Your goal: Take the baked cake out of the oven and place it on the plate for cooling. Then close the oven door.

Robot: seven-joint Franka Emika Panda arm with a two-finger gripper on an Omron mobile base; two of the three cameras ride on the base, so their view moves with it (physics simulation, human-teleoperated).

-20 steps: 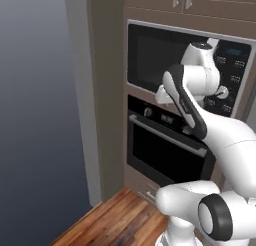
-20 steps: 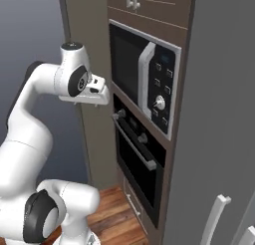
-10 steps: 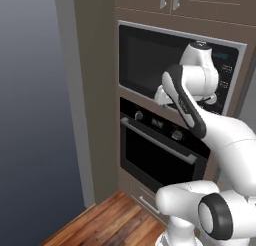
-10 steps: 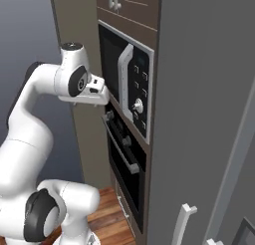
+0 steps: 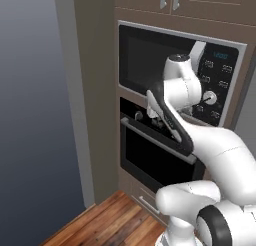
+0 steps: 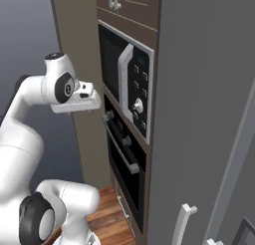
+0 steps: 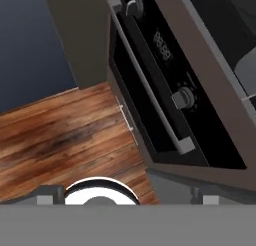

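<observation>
The oven (image 5: pixel 150 150) is built into the tall brown cabinet column, directly below the microwave (image 5: pixel 170 70). The oven door (image 6: pixel 122 162) is shut, its silver bar handle (image 7: pixel 145 85) running along the door's top edge under the knobs (image 7: pixel 182 97). The gripper (image 6: pixel 92 94) is raised in front of the column, apart from the door; its fingers are spread.
</observation>
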